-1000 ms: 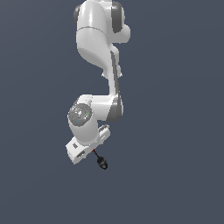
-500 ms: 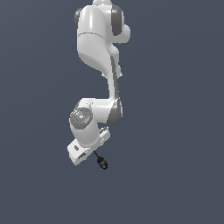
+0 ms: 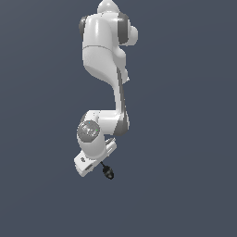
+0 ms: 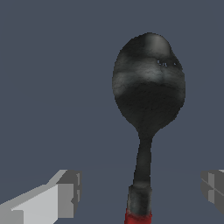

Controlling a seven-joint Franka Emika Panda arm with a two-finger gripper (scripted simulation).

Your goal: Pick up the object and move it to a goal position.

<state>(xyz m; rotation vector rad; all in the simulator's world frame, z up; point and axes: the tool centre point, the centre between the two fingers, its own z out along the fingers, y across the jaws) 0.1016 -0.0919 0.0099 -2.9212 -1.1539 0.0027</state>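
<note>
- Exterior view: white Panda arm [image 3: 104, 60] hanging down against a plain dark grey-blue backdrop, folded at a grey-capped joint [image 3: 89, 131] low in the frame.
- Gripper [image 3: 95, 163] at the bottom end of the arm, angled toward the exterior view's left and downward.
- Spoon-like tool [image 3: 108, 172] seen just beside the gripper, on the exterior view's right of it, rounded black head lowest, thin neck leading back up toward the hand body.
- Tool lying still on the plain grey-blue floor in the exterior view.
- Wrist view: same tool [image 4: 148, 98] filling the centre, rounded black head [image 4: 148, 83] with grey sheen furthest from the camera, dark neck [image 4: 143, 162] narrowing toward it, start of the red handle [image 4: 138, 217] at the picture's edge.
- Fingertips [image 4: 66, 194] visible on either side of the neck, well apart from it, with open gaps between each tip and the tool.
- Claw spread wide at the tips; no contact with the tool visible there.
- Handle's far end out of frame in the wrist view; the floor is bearing the tool.
- No goal marker discernible in either view.
</note>
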